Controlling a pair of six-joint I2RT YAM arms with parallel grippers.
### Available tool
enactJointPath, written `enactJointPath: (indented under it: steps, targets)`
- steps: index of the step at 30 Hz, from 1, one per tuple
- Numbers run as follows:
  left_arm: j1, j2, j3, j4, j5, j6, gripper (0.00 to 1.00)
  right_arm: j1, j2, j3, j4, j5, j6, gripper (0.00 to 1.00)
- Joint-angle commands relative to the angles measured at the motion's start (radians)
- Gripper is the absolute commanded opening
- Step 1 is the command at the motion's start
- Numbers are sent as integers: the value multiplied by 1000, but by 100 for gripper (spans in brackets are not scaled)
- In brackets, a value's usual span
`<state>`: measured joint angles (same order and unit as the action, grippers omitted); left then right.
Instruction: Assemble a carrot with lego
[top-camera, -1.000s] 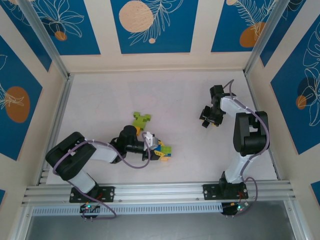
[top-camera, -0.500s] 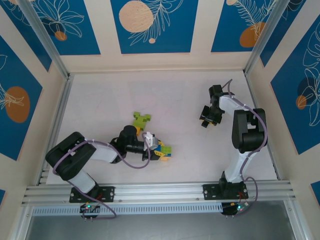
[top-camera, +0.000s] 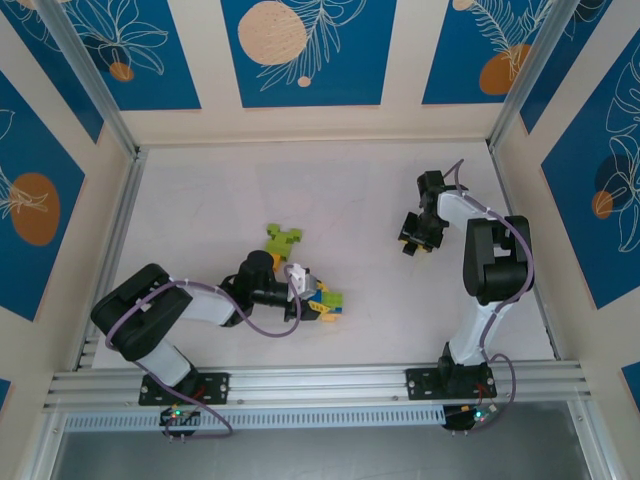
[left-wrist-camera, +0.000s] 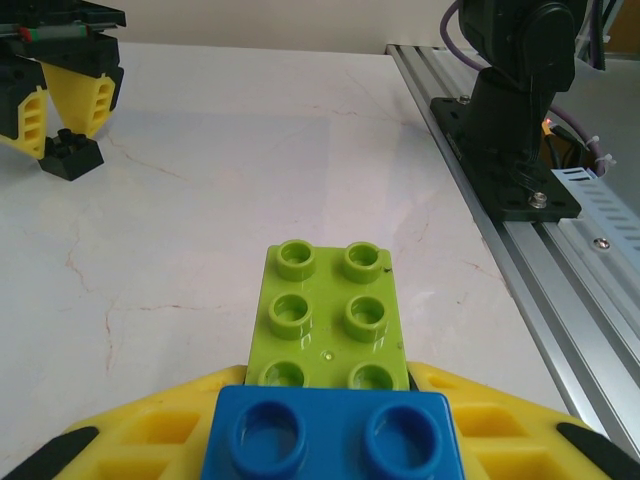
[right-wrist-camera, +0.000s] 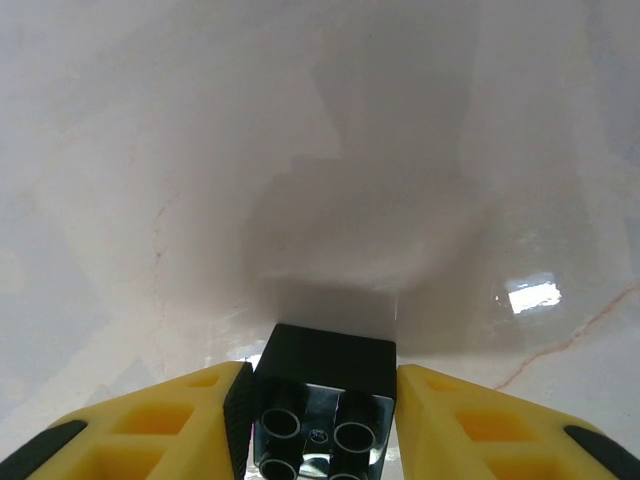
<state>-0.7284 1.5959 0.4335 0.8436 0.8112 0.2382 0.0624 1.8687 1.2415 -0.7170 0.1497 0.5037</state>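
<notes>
Right claw (right-wrist-camera: 322, 400), at the far right of the worktop (top-camera: 200, 200), is closing around a small black brick (right-wrist-camera: 325, 380). Left claw (left-wrist-camera: 330, 400), near the centre, is clamped on a blue brick (left-wrist-camera: 325, 440) joined to a lime green brick (left-wrist-camera: 330, 320). The step appears to be fetching the black piece. Next it likely needs carrying left and aligning onto the studs.

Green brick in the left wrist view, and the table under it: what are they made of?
Green brick: likely moulded plastic, smooth and slightly glossy, with highlights on the studs. Table: pale, stone-like, with thin brownish veins and a soft sheen; marble or printed laminate, unclear.
</notes>
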Motion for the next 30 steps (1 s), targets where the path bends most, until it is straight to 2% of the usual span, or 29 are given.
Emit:
enactJointPath:
  steps: [1,10,13,19,23,30]
  targets:
    - [8,-1,9,-53,-4,23,39,4,21,-8,2,-29,-6,43]
    - [8,3,13,-57,-6,23,39,10,27,-10,-1,-31,-18,40]
    - [9,4,14,-58,-7,24,39,12,26,-13,1,-32,-19,36]
    - [8,1,13,-63,-7,28,38,36,-59,-42,-30,-45,-25,34]
    - [8,-2,11,-70,-15,34,38,105,-200,-55,-139,-40,-32,34]
    - [9,-2,7,-69,-19,39,38,320,-383,2,-364,-39,43,34]
